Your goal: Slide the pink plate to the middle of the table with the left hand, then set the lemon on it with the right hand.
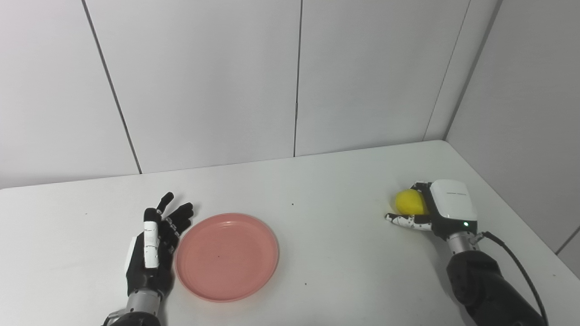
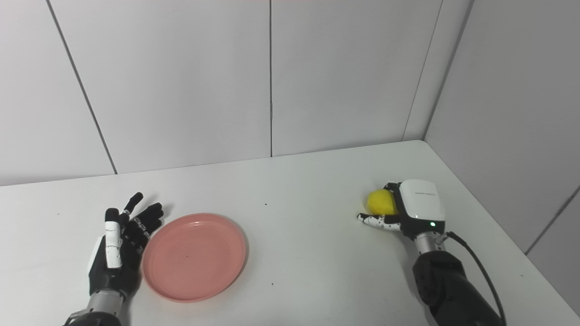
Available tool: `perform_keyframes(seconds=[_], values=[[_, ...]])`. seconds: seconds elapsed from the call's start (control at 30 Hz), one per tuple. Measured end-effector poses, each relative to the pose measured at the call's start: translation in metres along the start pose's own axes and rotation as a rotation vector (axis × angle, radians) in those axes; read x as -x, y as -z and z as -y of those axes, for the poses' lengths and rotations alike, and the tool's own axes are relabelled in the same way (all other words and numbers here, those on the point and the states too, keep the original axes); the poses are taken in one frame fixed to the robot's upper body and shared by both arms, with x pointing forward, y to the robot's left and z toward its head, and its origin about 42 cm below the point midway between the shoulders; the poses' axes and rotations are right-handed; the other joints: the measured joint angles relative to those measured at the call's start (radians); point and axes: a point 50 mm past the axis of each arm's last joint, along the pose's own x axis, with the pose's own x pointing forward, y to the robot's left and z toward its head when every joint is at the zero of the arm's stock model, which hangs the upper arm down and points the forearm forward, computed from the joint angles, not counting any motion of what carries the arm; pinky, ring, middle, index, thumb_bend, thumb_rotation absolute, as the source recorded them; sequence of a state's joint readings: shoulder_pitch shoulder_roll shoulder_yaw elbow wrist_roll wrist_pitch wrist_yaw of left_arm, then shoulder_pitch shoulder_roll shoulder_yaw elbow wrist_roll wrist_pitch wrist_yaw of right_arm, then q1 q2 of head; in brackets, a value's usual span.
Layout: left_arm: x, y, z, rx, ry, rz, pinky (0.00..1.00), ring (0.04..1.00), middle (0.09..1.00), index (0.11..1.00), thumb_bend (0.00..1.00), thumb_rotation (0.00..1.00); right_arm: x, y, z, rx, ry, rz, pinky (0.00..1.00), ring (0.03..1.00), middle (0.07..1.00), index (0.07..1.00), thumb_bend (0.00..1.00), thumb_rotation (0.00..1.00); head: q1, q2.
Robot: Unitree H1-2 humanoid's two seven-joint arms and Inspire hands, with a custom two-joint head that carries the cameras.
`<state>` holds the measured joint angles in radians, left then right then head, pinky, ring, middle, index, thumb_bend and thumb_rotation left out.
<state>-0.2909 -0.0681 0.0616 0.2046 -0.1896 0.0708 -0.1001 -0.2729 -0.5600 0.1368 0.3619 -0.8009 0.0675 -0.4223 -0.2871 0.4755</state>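
Sitting left of the table's (image 1: 326, 190) middle, the pink plate (image 1: 226, 256) lies flat with the left hand (image 1: 152, 246) just beside its left rim, palm edge-on, fingers straight and apart, holding nothing. Well apart, near the right edge, the right hand (image 1: 442, 210) cups the lemon (image 1: 409, 202), fingers curled around it.

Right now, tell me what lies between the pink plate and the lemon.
Nothing: bare white table between the pink plate and the lemon, apart from tiny dark specks. Both eye views show it.
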Motion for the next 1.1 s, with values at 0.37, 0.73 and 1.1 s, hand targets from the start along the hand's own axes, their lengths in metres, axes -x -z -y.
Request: perform_keyframes(seconds=[0.37, 0.73, 1.1], values=[[0.001, 0.005, 0.023, 0.010, -0.001, -0.021, 0.84, 0.775, 0.722, 0.861, 0.91, 0.92, -0.012, -0.026, 0.052, -0.040, 0.104, 0.136, 0.11, 0.156, 0.212, 0.255, 0.61, 0.54, 0.095, 0.006], [0.000, 0.011, 0.046, 0.013, -0.015, -0.026, 0.84, 0.767, 0.721, 0.854, 0.90, 0.93, -0.024, -0.056, 0.083, -0.067, 0.130, 0.245, 0.11, 0.161, 0.232, 0.281, 0.59, 0.55, 0.229, -0.003], [0.000, 0.013, 0.057, 0.028, -0.031, -0.019, 0.84, 0.766, 0.702, 0.842, 0.91, 0.92, -0.024, -0.077, 0.094, -0.107, 0.155, 0.315, 0.09, 0.139, 0.204, 0.251, 0.58, 0.52, 0.290, -0.011]])
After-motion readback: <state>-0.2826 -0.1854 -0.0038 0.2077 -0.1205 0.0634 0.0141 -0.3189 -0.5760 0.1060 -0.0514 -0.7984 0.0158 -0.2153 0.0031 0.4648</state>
